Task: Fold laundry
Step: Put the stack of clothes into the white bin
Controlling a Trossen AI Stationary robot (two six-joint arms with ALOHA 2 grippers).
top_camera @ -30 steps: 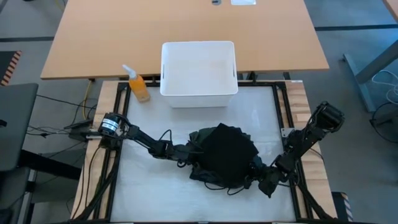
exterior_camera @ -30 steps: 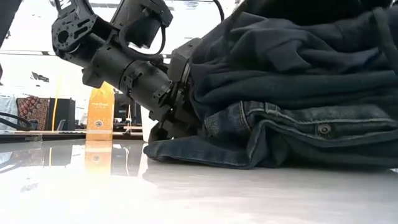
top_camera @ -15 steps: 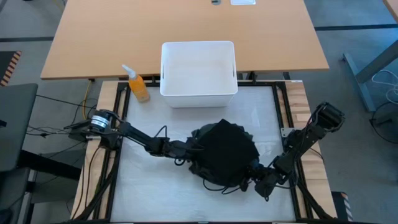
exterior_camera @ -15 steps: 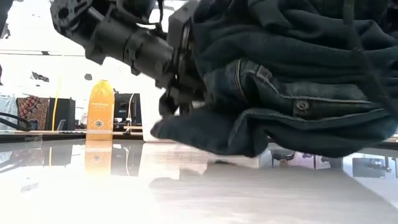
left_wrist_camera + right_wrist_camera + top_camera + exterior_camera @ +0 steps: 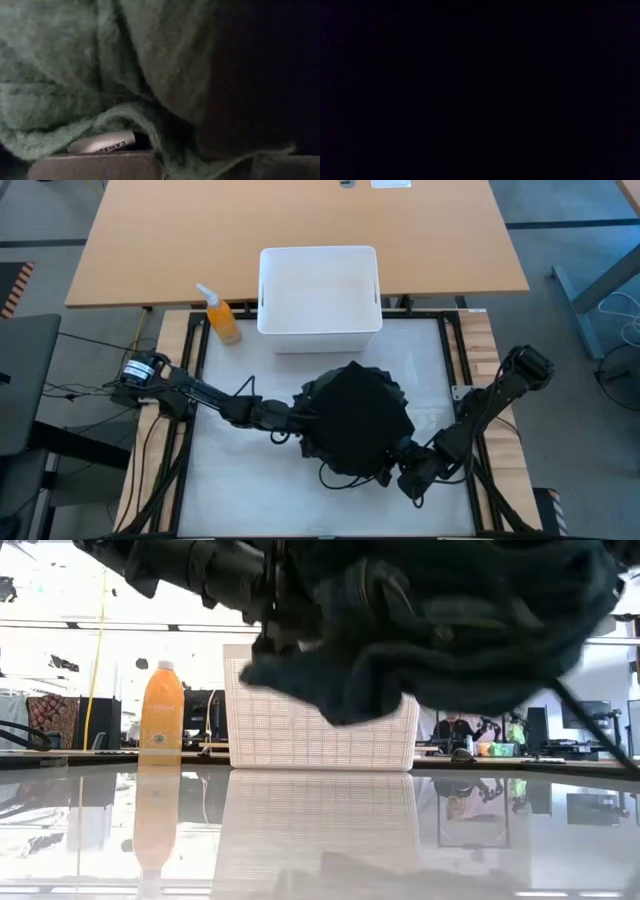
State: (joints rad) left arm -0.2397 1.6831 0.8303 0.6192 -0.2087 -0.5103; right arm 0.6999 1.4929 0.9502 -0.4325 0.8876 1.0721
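Up in the air, above the middle of the desk (image 5: 230, 480), hangs the laundry (image 5: 355, 425). It is one big dark bundle of soft clothes, all stacked and bunched together. In the low view its underside is clear of the shiny desk top, and I can see right under it to the white bin (image 5: 320, 730) behind.

I hold the bundle from two sides so it does not fall apart. My left claw (image 5: 300, 418) is pressed into the left edge of the clothes. My right claw (image 5: 400, 470) is tucked under the near right corner. Both claws are pinched tight on cloth. My fingers are buried in the folds, so I cannot see them well. My left wrist camera sees only fuzzy green cloth (image 5: 100, 75) and a small white label (image 5: 102, 142), because the clothes lie right against it. My right wrist camera sees only dark, so I think cloth covers it too.

I think I hold the pile up high so I can carry it, and the white bin just behind it looks like the place for it. The bin is open on top and looks empty. If one claw goes faster than the other, the pile could tip or a piece could slide out.

An orange spray bottle (image 5: 222, 315) stands to the left of the bin, well away from the clothes. Behind the bin there is a bare wooden table (image 5: 200, 240).
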